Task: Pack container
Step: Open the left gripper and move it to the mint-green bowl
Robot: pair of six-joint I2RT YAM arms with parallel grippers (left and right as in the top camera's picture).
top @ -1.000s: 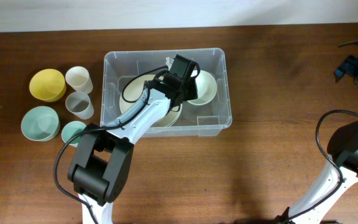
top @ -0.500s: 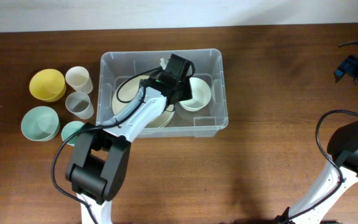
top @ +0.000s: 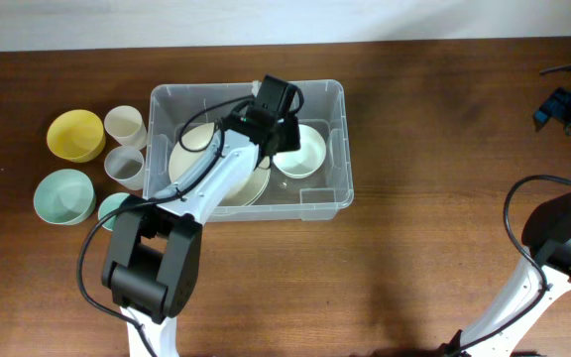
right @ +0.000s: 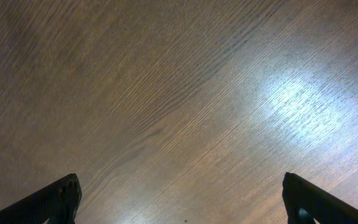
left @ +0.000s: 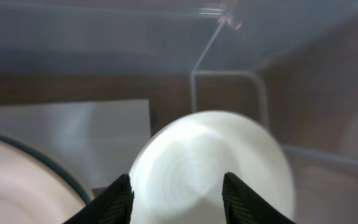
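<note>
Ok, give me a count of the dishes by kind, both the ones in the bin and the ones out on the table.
Bowls: 3 (yellow bowl, large mint bowl, white bowl in the container)
Cups: 3 (cream cup, translucent cup, small mint cup partly hidden)
Plates: 1 (cream plate in the container)
Total: 7

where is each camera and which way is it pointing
overhead: above the table, looking straight down on container, cups, left arm, right arm.
left wrist: inside the container, facing a white bowl; left fingers show.
right wrist: facing down at the table; right fingers at the corners.
shared: overhead and left wrist both see the white bowl.
</note>
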